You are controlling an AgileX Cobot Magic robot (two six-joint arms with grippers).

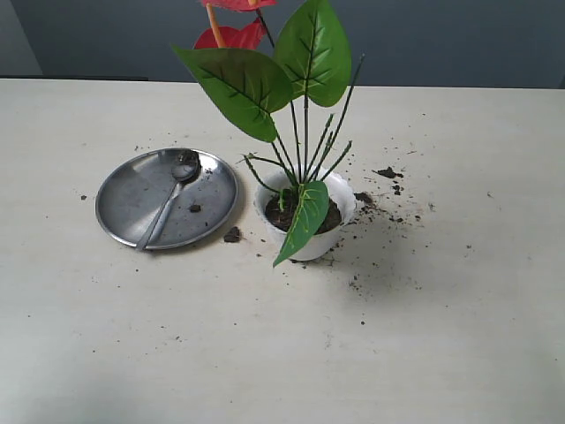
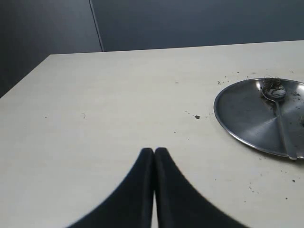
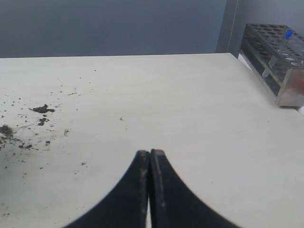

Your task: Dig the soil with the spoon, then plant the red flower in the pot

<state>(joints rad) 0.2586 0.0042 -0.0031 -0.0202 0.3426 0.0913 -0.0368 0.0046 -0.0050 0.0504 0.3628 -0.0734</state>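
The red flower [image 1: 231, 35] stands upright in the white pot [image 1: 320, 244] at the table's middle, its green leaves and stems rising from dark soil [image 1: 328, 218] inside the pot. The silver spoon [image 1: 169, 201] lies in a round steel plate [image 1: 132, 196] left of the pot, with soil on its bowl; the left wrist view also shows the spoon [image 2: 280, 118]. My left gripper [image 2: 154, 150] is shut and holds nothing, over bare table well away from the plate. My right gripper [image 3: 150, 152] is shut and holds nothing, to one side of scattered soil crumbs [image 3: 42, 109]. Neither arm shows in the exterior view.
Soil crumbs [image 1: 387, 173] lie scattered on the table right of the pot, and one clump [image 1: 232, 235] sits between plate and pot. A test-tube rack [image 3: 280, 61] stands at the table's far edge in the right wrist view.
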